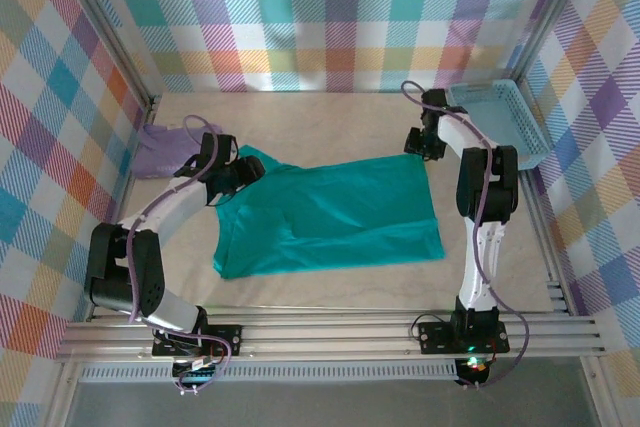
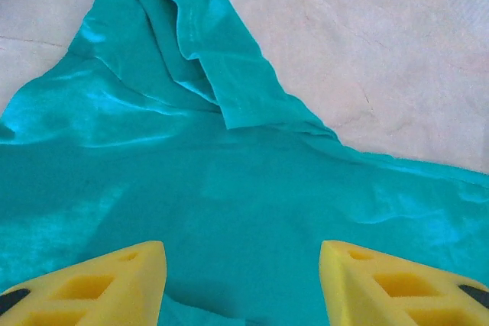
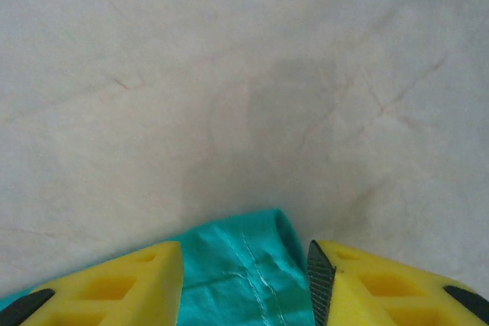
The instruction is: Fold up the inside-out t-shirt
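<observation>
Top external view: the inside-out t-shirt (image 1: 330,212) lies flat mid-worktop (image 1: 300,117). Our left pincer (image 2: 242,280) hangs spread over its left end, and our right pincer (image 3: 244,284) sits spread astride the far right corner. We judge that closing too high could catch one layer or none, skewing the fold.

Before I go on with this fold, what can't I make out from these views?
Top view: the left gripper has its fingertips hidden under its own wrist; the right gripper likewise.
Top view: lavender garment partly covered by the left arm; t-shirt seams too small to read.
Right wrist view: most of the t-shirt cut off by the bottom edge.
</observation>
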Robot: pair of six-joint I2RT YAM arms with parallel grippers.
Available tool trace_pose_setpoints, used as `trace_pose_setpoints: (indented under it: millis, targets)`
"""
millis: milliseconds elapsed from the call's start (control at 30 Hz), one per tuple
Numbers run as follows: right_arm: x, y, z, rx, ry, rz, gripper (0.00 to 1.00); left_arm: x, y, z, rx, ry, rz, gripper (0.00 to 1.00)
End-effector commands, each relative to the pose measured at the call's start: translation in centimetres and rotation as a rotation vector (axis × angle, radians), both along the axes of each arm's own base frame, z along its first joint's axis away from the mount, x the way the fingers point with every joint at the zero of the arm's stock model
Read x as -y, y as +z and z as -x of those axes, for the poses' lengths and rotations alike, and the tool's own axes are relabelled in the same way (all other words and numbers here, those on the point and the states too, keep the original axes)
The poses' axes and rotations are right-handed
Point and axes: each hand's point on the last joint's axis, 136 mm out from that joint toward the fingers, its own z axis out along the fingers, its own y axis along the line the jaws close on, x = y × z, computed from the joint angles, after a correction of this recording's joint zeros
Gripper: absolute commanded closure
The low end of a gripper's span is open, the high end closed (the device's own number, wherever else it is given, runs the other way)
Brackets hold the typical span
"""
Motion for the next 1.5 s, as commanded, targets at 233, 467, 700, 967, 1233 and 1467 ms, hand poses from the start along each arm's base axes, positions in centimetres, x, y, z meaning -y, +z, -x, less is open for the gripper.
trace_pose_setpoints:
  millis: [233, 467, 700, 967, 1233, 1467]
  targets:
    - [0.2, -2.1, 0.5, -0.121, 0.025, -0.013, 0.60, 0.3, -0.9, -1.3, -0.019, -0.035, 0.003, 0.45]
    - [0.2, -2.2, 0.4, -0.128, 0.026, -0.019, 0.81, -0.4, -1.1, -1.9, -0.029, -0.020, -0.002, 0.45]
    - [0.1, -1.1, -0.1, -0.083, 0.039, -0.023, 0.97, -1.9, -0.9, -3.2, -0.025, 0.025, -0.008, 0.45]
    - [-0.6, 2.2, -0.7, 0.038, 0.065, -0.061, 1.00, -3.9, -3.1, -6.1, -0.102, 0.076, -0.075, 0.46]
    - [-1.1, 2.3, -0.3, 0.038, 0.085, -0.085, 1.00, -5.9, -5.9, -10.5, -0.157, 0.101, -0.116, 0.46]
    - [-1.4, 1.9, -0.2, 0.033, 0.097, -0.099, 1.00, -6.6, -7.9, -13.6, -0.213, 0.062, -0.167, 0.47]
